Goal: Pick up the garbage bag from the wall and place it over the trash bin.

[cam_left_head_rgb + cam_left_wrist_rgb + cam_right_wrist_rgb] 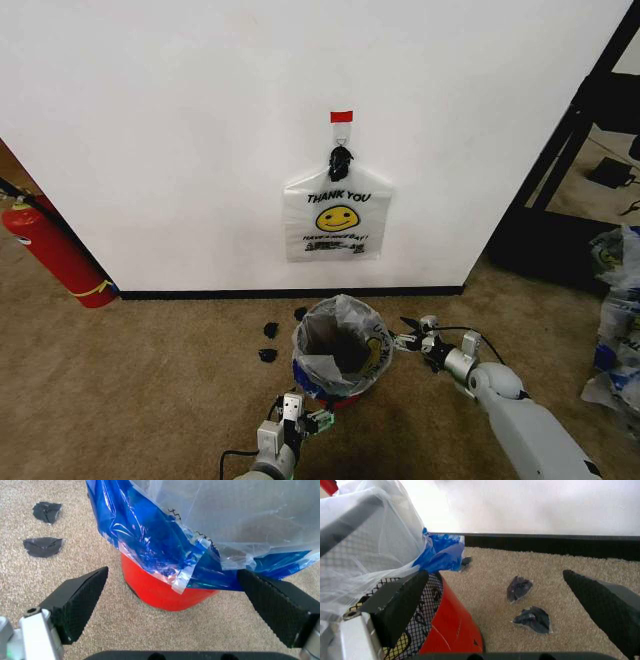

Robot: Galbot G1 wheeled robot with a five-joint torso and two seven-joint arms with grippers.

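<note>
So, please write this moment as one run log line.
garbage bag: draped over trash bin | left gripper: open, near bin front | right gripper: open, beside bin | similar bag: on wall hook

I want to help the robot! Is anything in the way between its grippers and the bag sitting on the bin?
Nothing visible. The garbage bag already drapes over the trash bin. The open left gripper sits right in front of it, the open right gripper just beside it. The black scraps lie off to the side.

Beige carpet (150, 370), short pile. Black baseboard (290, 294) along foot of white wall (180, 120). Red fire extinguisher (55, 255) leaning at left by wall end. Black shelf frame (575, 120) at right, past wall corner. Dark scraps (268, 342) on carpet near baseboard. Even indoor light.
</note>
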